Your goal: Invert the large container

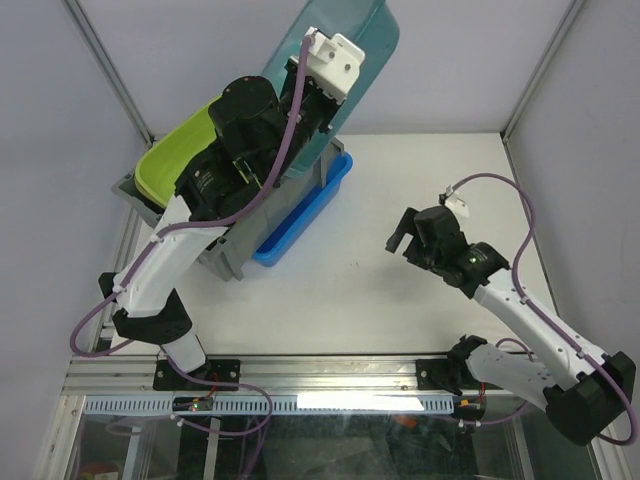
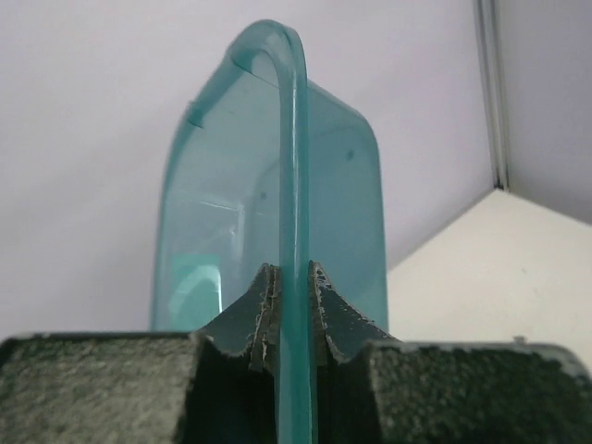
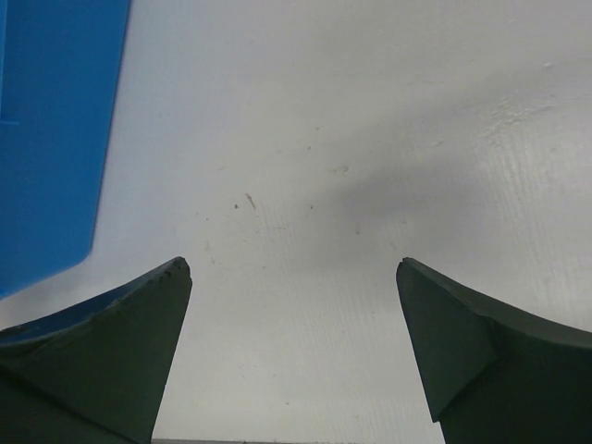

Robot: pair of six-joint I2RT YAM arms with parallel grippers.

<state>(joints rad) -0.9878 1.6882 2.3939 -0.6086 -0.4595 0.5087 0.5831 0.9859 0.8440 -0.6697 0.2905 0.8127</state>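
Observation:
The large grey crate [image 1: 226, 256] stands upright at the left of the table, mostly hidden under my left arm. A yellow-green basket [image 1: 172, 158] sits in it. My left gripper [image 2: 293, 277] is shut on the rim of a translucent teal tub [image 2: 338, 199] and holds it tilted high over the crate's far end; the tub also shows in the top view [image 1: 362, 52]. My right gripper [image 1: 401, 238] is open and empty above the bare table, well to the right of the crate. In the right wrist view [image 3: 291, 277] its jaws stand wide apart.
A blue tray-like bin [image 1: 302, 214] lies against the crate's right side; its corner shows in the right wrist view [image 3: 51, 129]. White table [image 1: 420, 180] stretches to the right. Frame posts and walls bound the back and sides.

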